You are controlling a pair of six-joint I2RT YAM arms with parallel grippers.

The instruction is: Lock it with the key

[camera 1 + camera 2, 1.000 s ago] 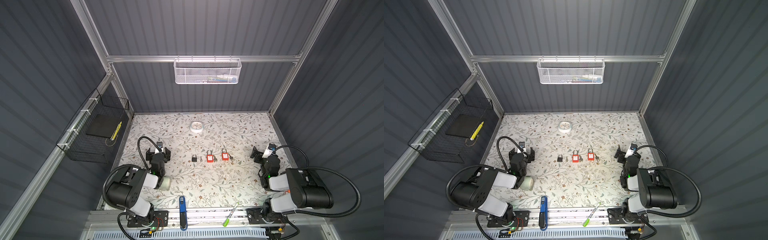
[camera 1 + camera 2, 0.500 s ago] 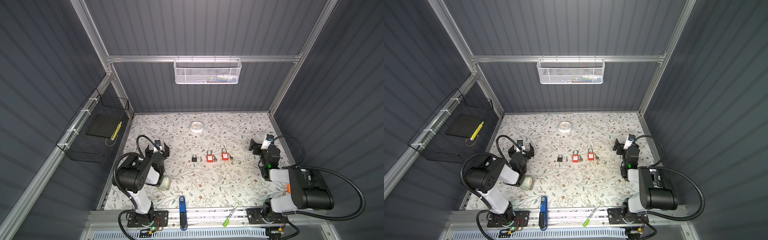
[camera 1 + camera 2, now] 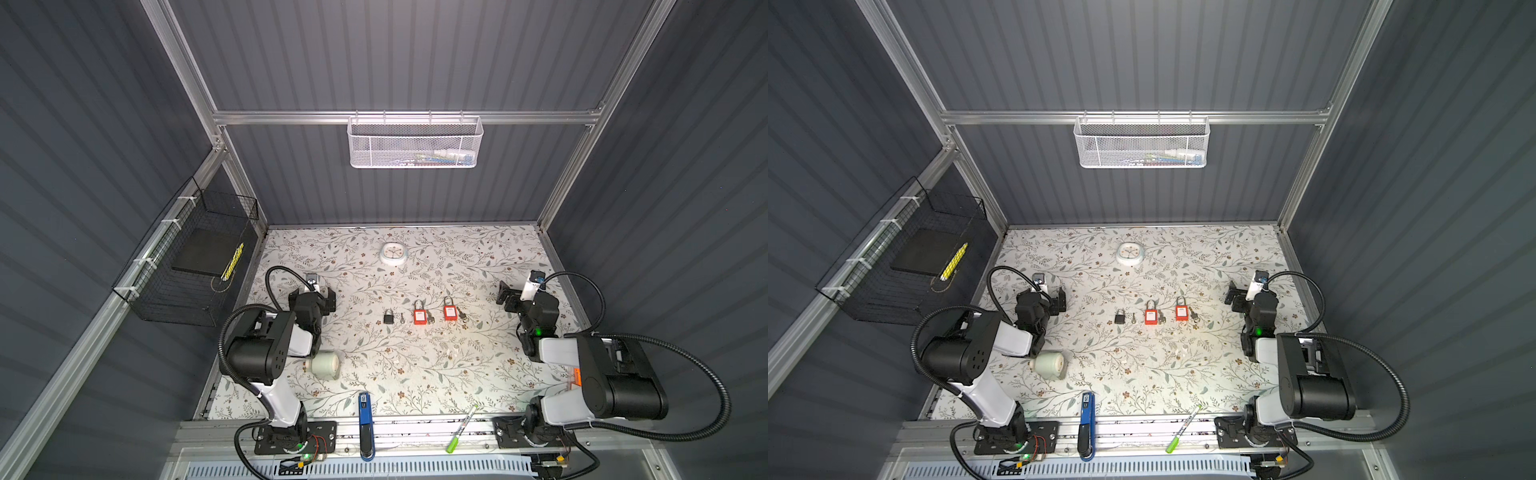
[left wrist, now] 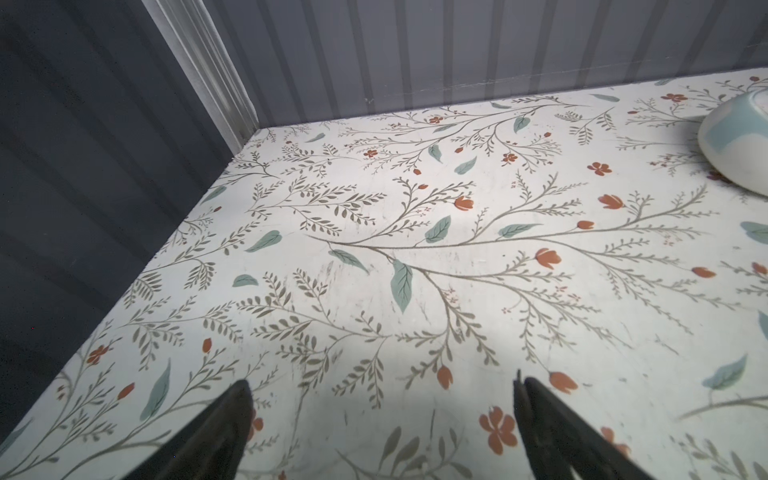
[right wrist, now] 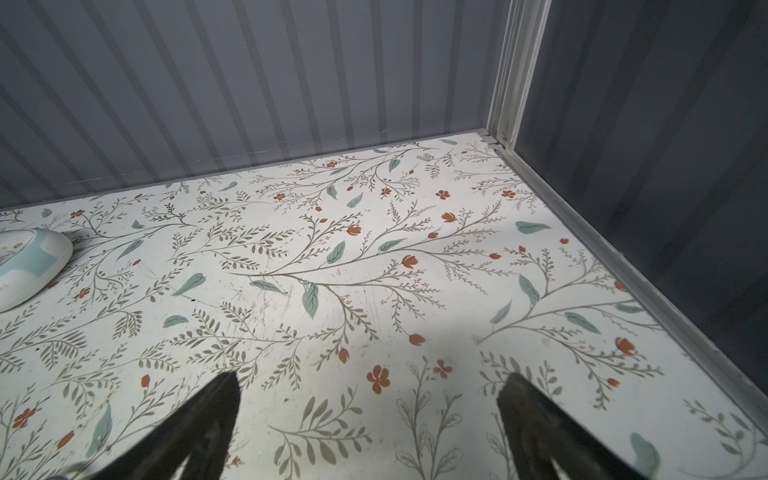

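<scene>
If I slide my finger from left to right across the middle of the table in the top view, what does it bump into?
left gripper → black padlock → small key → nearer red padlock → farther red padlock → right gripper

Soft overhead light leaves the floral bench bright and the ribbed walls dim. In the wrist views a faint shadow lies on the bench around the left hand and right hand. The right hand's dark fingers look blurred, and wall lines bow near frame edges.
</scene>
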